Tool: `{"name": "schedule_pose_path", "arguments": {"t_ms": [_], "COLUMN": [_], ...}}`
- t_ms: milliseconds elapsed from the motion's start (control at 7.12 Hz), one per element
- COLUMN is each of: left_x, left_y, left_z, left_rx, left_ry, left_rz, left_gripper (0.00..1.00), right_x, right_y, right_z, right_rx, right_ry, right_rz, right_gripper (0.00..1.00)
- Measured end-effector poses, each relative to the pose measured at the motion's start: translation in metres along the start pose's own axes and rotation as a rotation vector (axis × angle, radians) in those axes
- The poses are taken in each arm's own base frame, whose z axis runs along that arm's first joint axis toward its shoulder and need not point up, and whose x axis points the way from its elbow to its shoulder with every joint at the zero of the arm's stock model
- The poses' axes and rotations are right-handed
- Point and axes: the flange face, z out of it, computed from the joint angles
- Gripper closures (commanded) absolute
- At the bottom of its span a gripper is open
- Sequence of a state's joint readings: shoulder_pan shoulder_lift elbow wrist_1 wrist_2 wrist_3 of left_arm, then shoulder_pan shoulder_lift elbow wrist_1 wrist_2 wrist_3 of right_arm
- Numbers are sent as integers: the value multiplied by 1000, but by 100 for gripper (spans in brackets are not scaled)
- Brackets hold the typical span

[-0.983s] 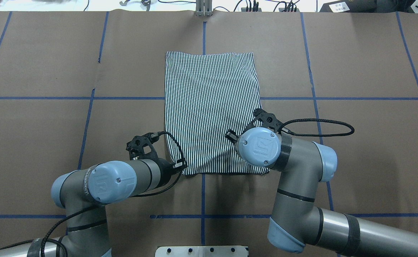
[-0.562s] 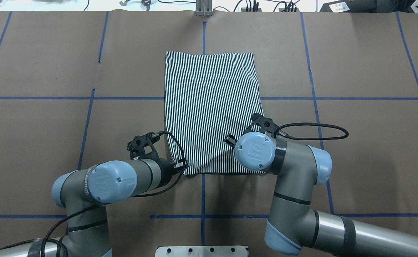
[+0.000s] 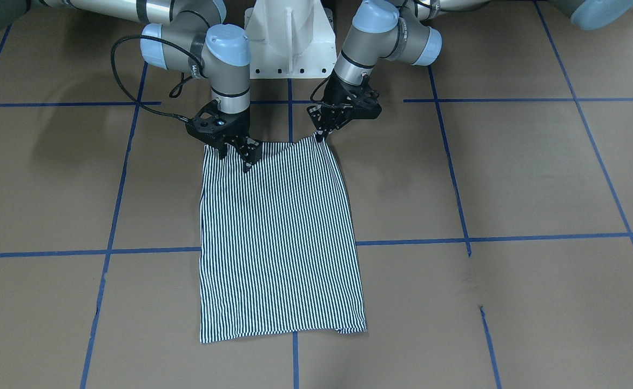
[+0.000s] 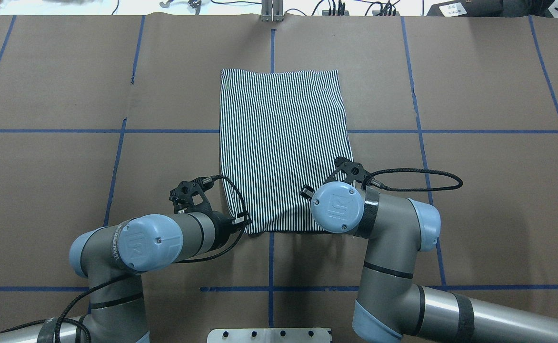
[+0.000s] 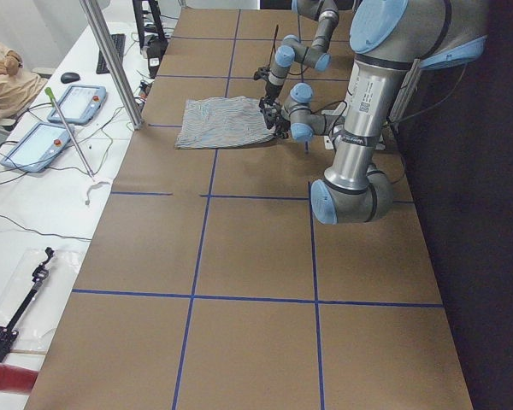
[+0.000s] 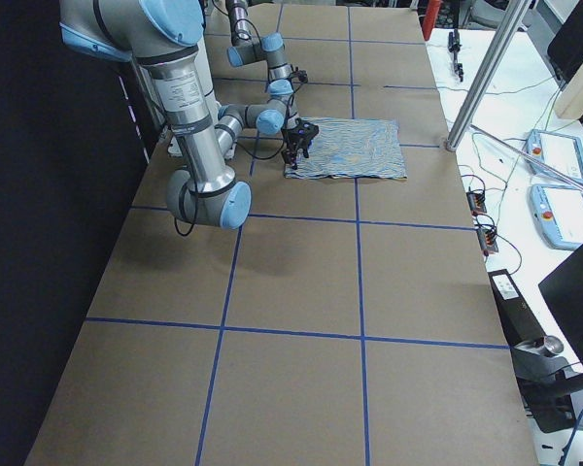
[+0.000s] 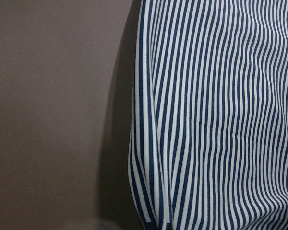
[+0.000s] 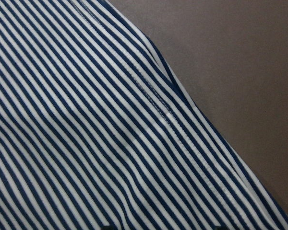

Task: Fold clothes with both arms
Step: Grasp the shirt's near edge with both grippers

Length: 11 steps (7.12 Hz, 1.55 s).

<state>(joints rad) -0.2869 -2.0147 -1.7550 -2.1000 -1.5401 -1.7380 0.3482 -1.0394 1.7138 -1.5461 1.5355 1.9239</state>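
The striped shirt (image 3: 278, 232) lies folded into a long rectangle on the brown table (image 3: 511, 189), with no collar or logo showing. It also shows in the overhead view (image 4: 281, 143). My left gripper (image 3: 319, 136) is at the shirt's near corner on the front-facing view's right, and looks shut on that slightly raised corner. My right gripper (image 3: 235, 156) stands over the other near corner with its fingers apart, its tips down at the fabric. Both wrist views show stripes beside bare brown table: the left (image 7: 216, 120) shows the shirt's edge, the right (image 8: 86, 134) a seam.
Blue tape lines (image 4: 431, 131) mark a grid on the brown table. The white pedestal base (image 3: 289, 38) stands just behind the two grippers. Tablets and cables (image 5: 56, 120) lie on the white bench beyond the table's far edge, and a metal post (image 5: 111, 60) stands there.
My right arm has drawn back toward the robot and slightly left, over the shirt's near right corner. The left arm and the shirt have hardly moved.
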Motion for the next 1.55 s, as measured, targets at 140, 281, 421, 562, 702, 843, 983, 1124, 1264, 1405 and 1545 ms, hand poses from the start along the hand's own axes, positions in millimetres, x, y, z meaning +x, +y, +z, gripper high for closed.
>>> {"name": "schedule_pose_path", "arguments": {"t_ms": [140, 281, 421, 562, 702, 843, 983, 1124, 1264, 1405, 1545], "left_x": [0, 0, 0, 0, 0, 1, 1, 1, 2, 2, 3], "left_y": [0, 0, 0, 0, 0, 0, 0, 0, 0, 1, 0], "left_z": [0, 0, 0, 0, 0, 0, -1, -1, -1, -1, -1], "left_rx": [0, 0, 1, 2, 4, 5, 6, 6, 6, 5, 6], "left_ry": [0, 0, 1, 1, 1, 2, 3, 3, 4, 5, 6], "left_rz": [0, 0, 0, 0, 0, 0, 0, 0, 0, 0, 0], "left_gripper": [100, 100, 100, 100, 100, 100, 100, 100, 100, 100, 100], "right_x": [0, 1, 1, 1, 1, 0, -1, -2, -2, -3, -3], "right_y": [2, 3, 3, 3, 3, 5, 6, 7, 7, 7, 7], "right_z": [0, 1, 2, 2, 1, -1, -3, -5, -6, -6, -7], "right_rx": [-1, -1, -1, 0, 0, -3, -5, -7, -7, -8, -8], "right_ry": [1, 2, 3, 3, 2, -4, -9, -13, -14, -16, -17], "right_rz": [-1, -1, 5, 11, 13, 17, 22, 26, 28, 28, 29], "right_gripper": [51, 96, 100, 100, 100, 100, 100, 100, 100, 100, 100]}}
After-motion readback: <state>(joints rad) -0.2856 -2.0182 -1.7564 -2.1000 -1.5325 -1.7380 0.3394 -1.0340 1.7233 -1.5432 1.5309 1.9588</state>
